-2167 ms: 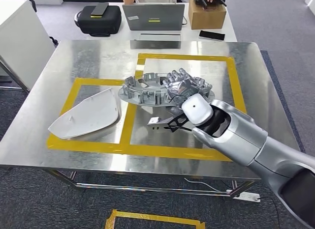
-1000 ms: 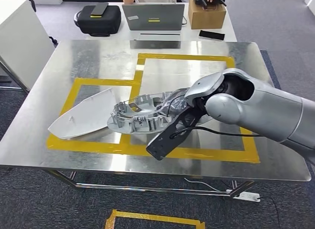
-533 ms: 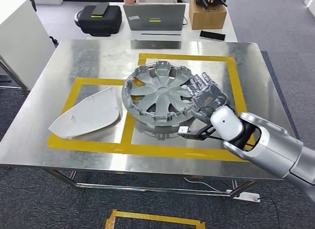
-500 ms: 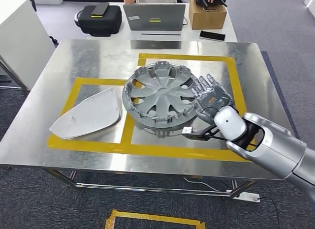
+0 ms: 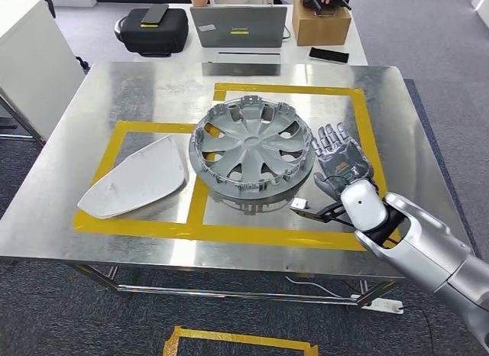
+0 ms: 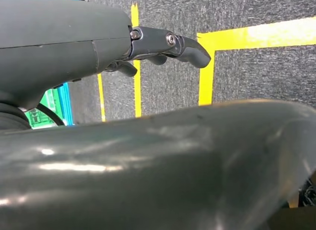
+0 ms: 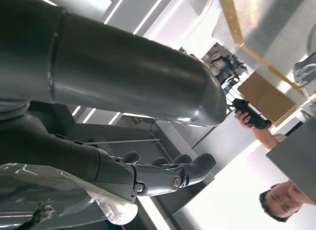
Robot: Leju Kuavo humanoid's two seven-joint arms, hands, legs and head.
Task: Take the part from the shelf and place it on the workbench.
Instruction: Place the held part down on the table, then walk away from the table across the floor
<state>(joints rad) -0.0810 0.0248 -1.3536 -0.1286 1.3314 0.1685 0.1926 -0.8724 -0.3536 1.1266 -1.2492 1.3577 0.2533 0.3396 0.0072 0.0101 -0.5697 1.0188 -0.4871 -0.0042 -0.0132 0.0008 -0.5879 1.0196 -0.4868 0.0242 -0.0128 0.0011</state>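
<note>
Nearest on the right, the right hand (image 5: 339, 161) hovers palm-down with its fingers spread, holding nothing, just right of the grey plastic spoked wheel cover (image 5: 252, 147). That cover lies flat on the shiny steel workbench (image 5: 144, 85), straddling the yellow tape outlines (image 5: 199, 195). Left of it lies a white curved plastic panel (image 5: 135, 179). Farther off, a white desk (image 5: 357, 46) carries a black case (image 5: 153, 29), grey laptop (image 5: 239, 25) and cardboard box (image 5: 321, 23). The left hand (image 6: 164, 45) hangs over taped carpet, fingers loosely extended, empty.
</note>
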